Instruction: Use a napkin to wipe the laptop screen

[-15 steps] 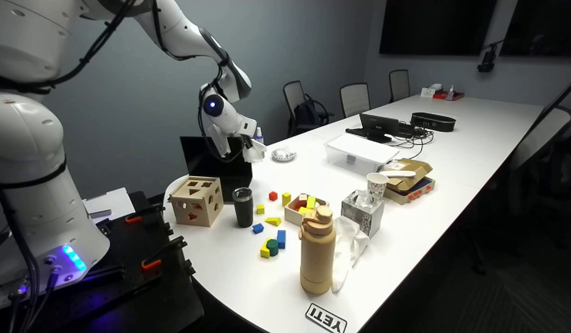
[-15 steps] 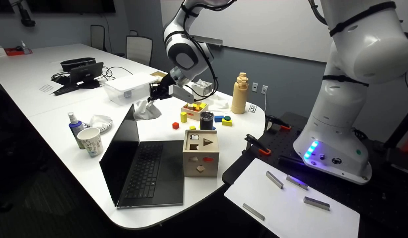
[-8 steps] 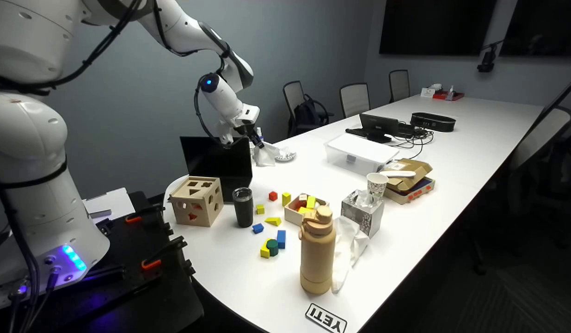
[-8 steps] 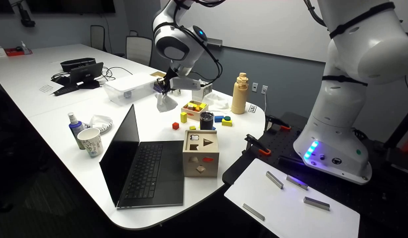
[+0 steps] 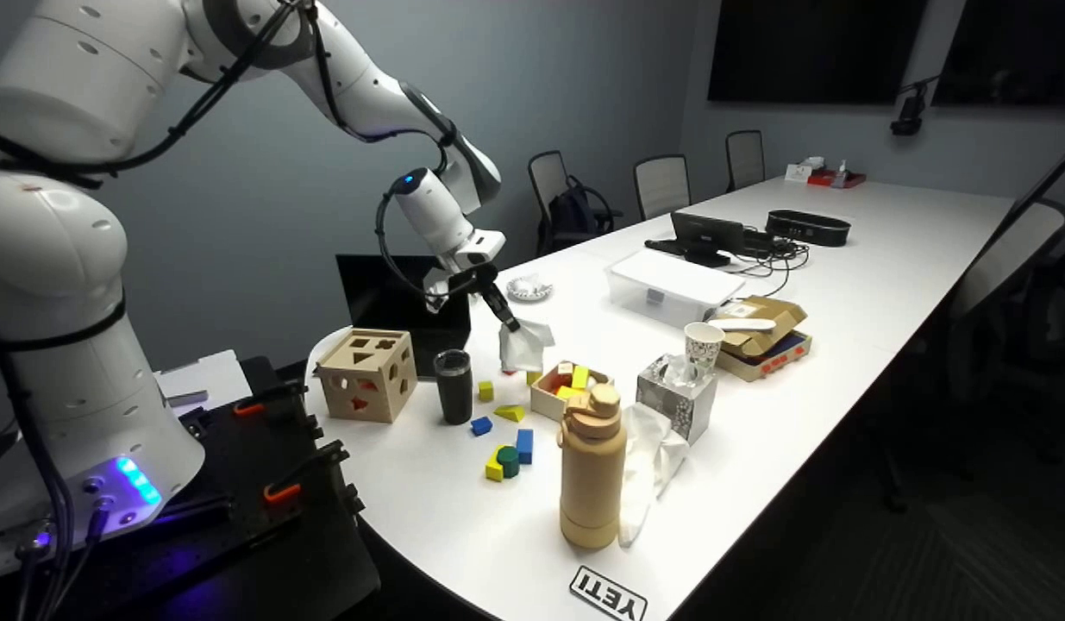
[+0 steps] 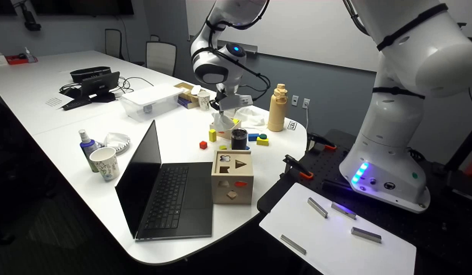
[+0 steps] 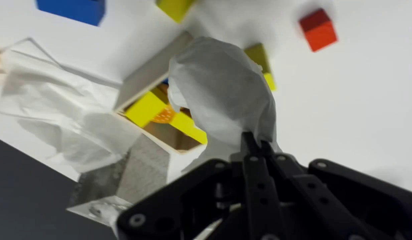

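Observation:
The napkin (image 5: 523,348) is a crumpled white sheet hanging from my gripper (image 5: 512,324) in both exterior views (image 6: 222,123). In the wrist view, my gripper's fingers (image 7: 257,140) are closed together on the napkin (image 7: 222,86), which spreads out beyond the fingertips. The napkin hangs above the table, partly in front of the block box and a yellow block. The laptop screen (image 6: 142,172) is dark, blank and upright on the open black laptop. It also shows behind the wooden cube in an exterior view (image 5: 372,293). My gripper is well apart from the screen.
A wooden cube (image 6: 232,179) and a dark tumbler (image 5: 454,388) stand near the laptop. A box of blocks (image 7: 149,73), loose blocks, a tissue box (image 5: 677,401), another tissue (image 5: 648,457) and a tan bottle (image 5: 592,474) lie around. A spray bottle (image 6: 88,149) and paper cup (image 6: 105,164) stand behind the screen.
My gripper has carried the napkin away from beside the laptop screen, across the table toward the block box and tissue box. The wrist has turned to point more downward. The laptop has not moved.

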Controlling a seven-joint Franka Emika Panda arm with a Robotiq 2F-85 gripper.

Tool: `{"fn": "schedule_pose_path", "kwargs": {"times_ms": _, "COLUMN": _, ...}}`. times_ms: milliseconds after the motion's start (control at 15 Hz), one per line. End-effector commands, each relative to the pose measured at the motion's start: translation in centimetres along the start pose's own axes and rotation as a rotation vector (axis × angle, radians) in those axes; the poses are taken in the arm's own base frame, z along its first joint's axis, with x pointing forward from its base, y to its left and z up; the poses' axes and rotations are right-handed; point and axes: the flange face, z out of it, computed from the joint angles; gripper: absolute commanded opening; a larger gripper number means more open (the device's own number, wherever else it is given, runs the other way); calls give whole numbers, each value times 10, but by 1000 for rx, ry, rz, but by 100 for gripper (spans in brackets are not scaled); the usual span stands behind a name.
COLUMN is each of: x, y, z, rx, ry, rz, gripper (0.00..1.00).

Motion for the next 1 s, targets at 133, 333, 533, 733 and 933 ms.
{"fn": "schedule_pose_path", "kwargs": {"times_ms": 133, "x": 2, "y": 87, "z": 17, "rx": -97, "ry": -69, "rz": 13, "gripper": 0}}
{"fn": "schedule_pose_path", "kwargs": {"times_ms": 333, "x": 11, "y": 116, "z": 20, "rx": -133, "ry": -66, "rz": 19, "gripper": 0}}
{"fn": "schedule_pose_path", "kwargs": {"times_ms": 533, "x": 19, "y": 132, "z": 23, "rx": -150, "ry": -62, "rz": 16, "gripper": 0}}
{"fn": "schedule_pose_path", "kwargs": {"times_ms": 733, "x": 27, "y": 139, "z": 27, "rx": -153, "ry": -54, "rz": -1, "gripper": 0}}
{"fn": "schedule_pose_path", "kwargs": {"times_ms": 933, "x": 33, "y": 149, "z": 30, "rx": -169, "ry": -43, "rz": 0, "gripper": 0}}
